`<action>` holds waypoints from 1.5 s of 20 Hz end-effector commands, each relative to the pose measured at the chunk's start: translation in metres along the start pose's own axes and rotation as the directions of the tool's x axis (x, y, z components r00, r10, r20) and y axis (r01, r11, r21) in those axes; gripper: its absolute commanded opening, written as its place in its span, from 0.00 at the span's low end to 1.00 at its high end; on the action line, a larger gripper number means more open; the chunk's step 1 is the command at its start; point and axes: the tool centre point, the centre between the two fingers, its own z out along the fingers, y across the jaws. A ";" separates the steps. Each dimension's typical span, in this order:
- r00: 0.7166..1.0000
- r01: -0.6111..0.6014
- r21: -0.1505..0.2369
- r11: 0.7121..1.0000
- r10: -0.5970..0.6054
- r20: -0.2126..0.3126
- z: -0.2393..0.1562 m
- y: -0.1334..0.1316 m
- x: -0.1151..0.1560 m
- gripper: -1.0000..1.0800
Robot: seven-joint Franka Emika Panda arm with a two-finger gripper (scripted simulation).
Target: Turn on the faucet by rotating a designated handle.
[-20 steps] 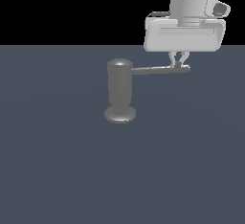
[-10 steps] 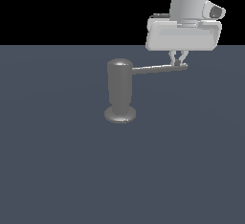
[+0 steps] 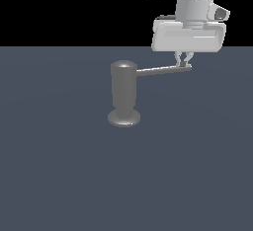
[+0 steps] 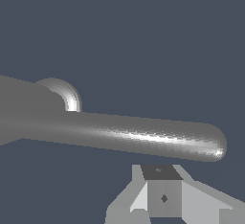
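Glossy cylindrical faucet (image 3: 123, 94) carries a slim round-tipped handle (image 3: 163, 70); white end effector (image 3: 184, 63) seems narrowly closed beside it.

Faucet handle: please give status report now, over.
Gripper at the handle tip, fingers nearly together, grasp unconfirmed. Handle sticks out to exterior view's right from faucet. Nothing in the way.
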 end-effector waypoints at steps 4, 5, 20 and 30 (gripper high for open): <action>1.000 -0.002 -0.002 1.000 0.002 0.000 0.003 -0.001 0.018 0.00; 1.000 -0.003 -0.002 1.000 0.003 0.001 0.003 -0.001 0.021 0.00; 1.000 -0.012 -0.003 1.000 0.012 0.007 0.008 -0.002 0.062 0.00; 1.000 -0.018 -0.004 1.000 0.018 0.011 0.010 -0.002 0.086 0.00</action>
